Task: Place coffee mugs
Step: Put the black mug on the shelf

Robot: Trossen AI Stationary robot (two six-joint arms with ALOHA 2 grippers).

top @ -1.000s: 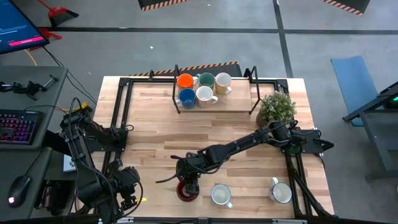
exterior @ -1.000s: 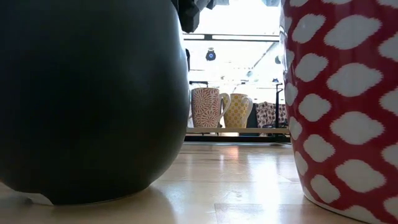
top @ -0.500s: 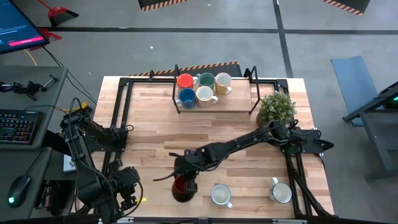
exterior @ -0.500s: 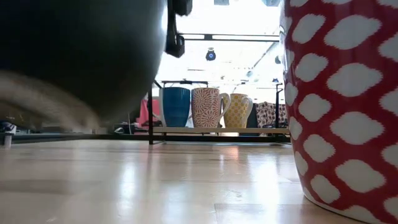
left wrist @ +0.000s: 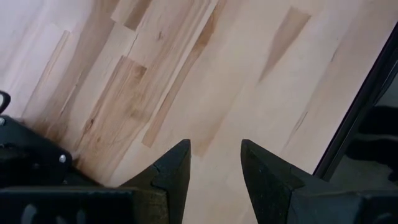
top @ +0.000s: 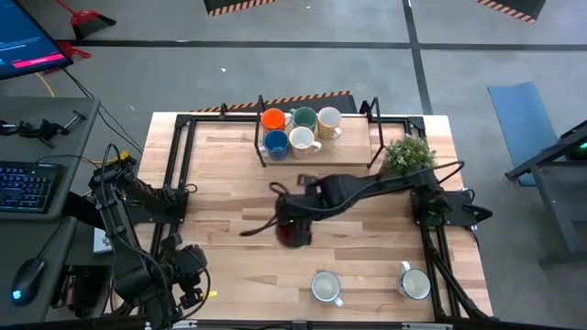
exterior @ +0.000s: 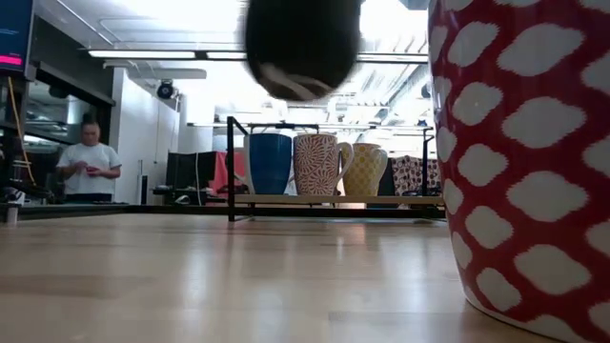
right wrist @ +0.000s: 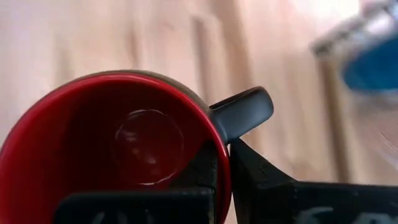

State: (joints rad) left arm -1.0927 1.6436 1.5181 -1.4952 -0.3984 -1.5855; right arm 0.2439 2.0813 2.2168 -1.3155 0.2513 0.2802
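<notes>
A dark mug with a red inside (top: 292, 236) hangs over the middle of the table, with my right gripper (right wrist: 221, 149) shut on it. In the low view the mug (exterior: 303, 43) floats high above the wood. Several more coffee mugs, among them orange (top: 272, 118), teal (top: 304, 116) and blue (top: 275, 143), stand on their bases on a rack (top: 348, 151) at the far edge. Two pale mugs (top: 326, 287) (top: 415, 283) stand near the front edge. My left gripper (left wrist: 214, 168) waits open over bare wood at the near left. My right gripper pinches the mug's rim (right wrist: 222, 163) right beside the handle (right wrist: 245, 112). One finger is inside the mug and the other finger (right wrist: 261, 180) is outside. The fingers come steeply from above. The mug hangs mouth up, clear of the table.
A bushy potted plant (top: 408, 155) stands at the far right beside the rack. A red mug with white blotches (exterior: 519, 162) stands close to the low camera. Black frame rails (top: 179, 165) run along the table's sides. A person (exterior: 91, 167) stands in the room behind.
My right gripper has risen and gone from near the front edge toward the far edge, tipping more steeply downward. The dark red mug has come with it, lifted off the table and now clear of it. My left arm has kept still.
</notes>
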